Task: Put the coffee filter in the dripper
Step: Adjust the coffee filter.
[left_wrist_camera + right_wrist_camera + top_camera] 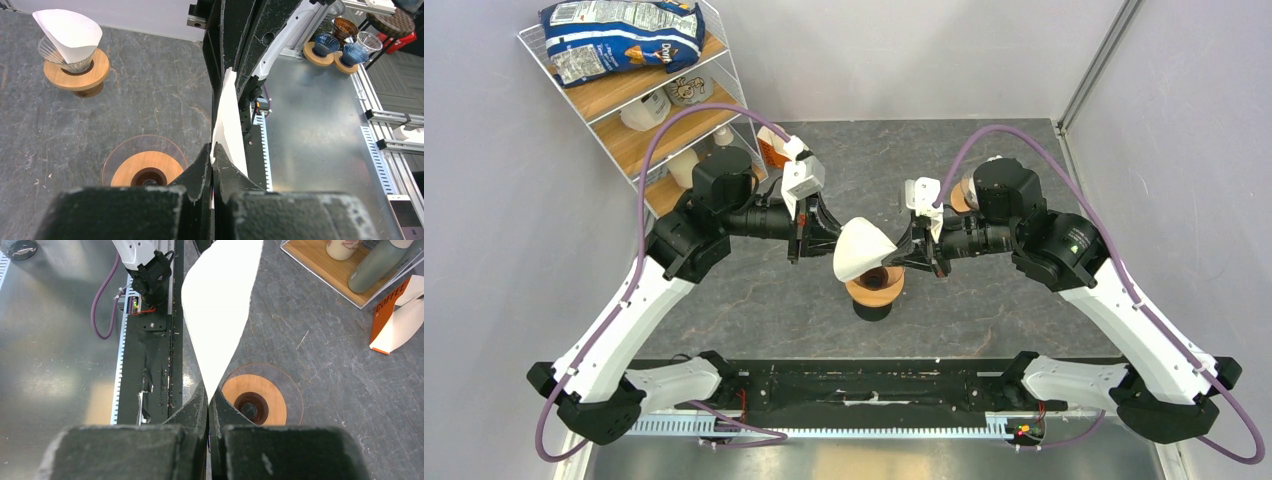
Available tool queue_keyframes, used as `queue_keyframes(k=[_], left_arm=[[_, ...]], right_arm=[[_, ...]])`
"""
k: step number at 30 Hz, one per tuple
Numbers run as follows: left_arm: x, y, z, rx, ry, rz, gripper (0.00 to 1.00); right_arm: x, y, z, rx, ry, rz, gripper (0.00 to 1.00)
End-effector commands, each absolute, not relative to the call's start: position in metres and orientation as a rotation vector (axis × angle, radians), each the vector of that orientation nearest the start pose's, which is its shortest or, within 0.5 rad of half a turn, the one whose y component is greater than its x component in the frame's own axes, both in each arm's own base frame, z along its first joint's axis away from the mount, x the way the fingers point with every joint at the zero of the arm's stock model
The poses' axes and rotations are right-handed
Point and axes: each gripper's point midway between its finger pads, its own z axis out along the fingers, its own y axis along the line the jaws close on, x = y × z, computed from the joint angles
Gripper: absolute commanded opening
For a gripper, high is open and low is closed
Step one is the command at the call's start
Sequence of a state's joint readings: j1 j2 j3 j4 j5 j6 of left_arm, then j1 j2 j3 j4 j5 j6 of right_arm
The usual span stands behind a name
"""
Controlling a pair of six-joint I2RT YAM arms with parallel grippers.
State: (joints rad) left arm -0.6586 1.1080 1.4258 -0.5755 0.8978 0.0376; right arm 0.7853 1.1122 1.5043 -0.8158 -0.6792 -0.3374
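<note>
The coffee filter [860, 250], a cream-white paper cone, hangs in the air just above the dripper [879, 292], a glass cone in a wooden ring collar. My left gripper [834, 240] is shut on the filter's left edge and my right gripper [901, 254] is shut on its right edge. In the left wrist view the paper [227, 125] rises from my pinched left gripper [214, 151], with the dripper [131, 172] below and to the left. In the right wrist view the filter [217, 305] fans up from the right gripper [208, 394], beside the dripper [274, 405].
A second dripper holding a filter [70, 47] stands on the table behind the right arm. An orange-and-white filter packet [395, 315] lies by the wire shelf [639, 110]. Several coloured drippers [340, 45] sit off the table's near side.
</note>
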Motion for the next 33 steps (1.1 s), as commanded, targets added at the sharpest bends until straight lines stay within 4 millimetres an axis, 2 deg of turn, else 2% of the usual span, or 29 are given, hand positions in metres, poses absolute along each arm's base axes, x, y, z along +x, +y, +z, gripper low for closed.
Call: queue_keyframes(k=[1,4,5,6,8,9,11,14,18,19,22,23,24,25,29,31,33], left_arm=[[0.146,-0.274,0.403,1.212,1.461,-1.218,0.02],[0.135,-0.275,0.403,1.278,1.422,-1.271,0.02],[0.131,-0.275,0.404,1.297,1.414,-1.293,0.12],[0.128,-0.276,0.403,1.315,1.42,-1.328,0.28],[0.125,-0.279,0.4,1.334,1.432,-1.365,0.53],[0.126,-0.279,0.399,1.327,1.446,-1.365,0.62],[0.13,-0.281,0.395,1.327,1.455,-1.353,0.65],[0.137,-0.284,0.395,1.314,1.452,-1.327,0.62],[0.143,-0.288,0.397,1.29,1.455,-1.328,0.47],[0.143,-0.289,0.398,1.287,1.451,-1.336,0.42],[0.138,-0.292,0.404,1.269,1.435,-1.398,0.06],[0.138,-0.292,0.405,1.256,1.446,-1.413,0.02],[0.138,-0.292,0.406,1.235,1.47,-1.425,0.02],[0.141,-0.292,0.404,1.201,1.51,-1.429,0.02],[0.159,-0.288,0.397,1.005,1.725,-1.444,0.02],[0.166,-0.288,0.394,0.922,1.809,-1.463,0.02],[0.168,-0.291,0.393,0.885,1.865,-1.491,0.02]], right_arm=[[0.126,0.268,0.387,-1.423,1.379,0.956,0.0],[0.127,0.269,0.388,-1.419,1.387,0.963,0.0],[0.128,0.27,0.388,-1.418,1.391,0.966,0.0],[0.128,0.271,0.388,-1.419,1.39,0.969,0.0],[0.128,0.273,0.389,-1.425,1.382,0.974,0.0],[0.128,0.273,0.39,-1.425,1.378,0.976,0.0],[0.127,0.275,0.391,-1.429,1.369,0.985,0.0],[0.125,0.276,0.393,-1.439,1.352,1.003,0.0],[0.124,0.278,0.393,-1.445,1.35,1.018,0.0],[0.125,0.278,0.392,-1.446,1.351,1.017,0.0],[0.128,0.279,0.391,-1.439,1.36,1.007,0.0],[0.131,0.279,0.39,-1.431,1.372,0.993,0.0],[0.135,0.278,0.39,-1.42,1.383,0.97,0.11],[0.141,0.276,0.389,-1.406,1.394,0.925,0.3],[0.162,0.26,0.385,-1.395,1.415,0.72,0.75],[0.169,0.254,0.382,-1.413,1.415,0.646,0.89],[0.179,0.253,0.38,-1.42,1.403,0.588,0.95]])
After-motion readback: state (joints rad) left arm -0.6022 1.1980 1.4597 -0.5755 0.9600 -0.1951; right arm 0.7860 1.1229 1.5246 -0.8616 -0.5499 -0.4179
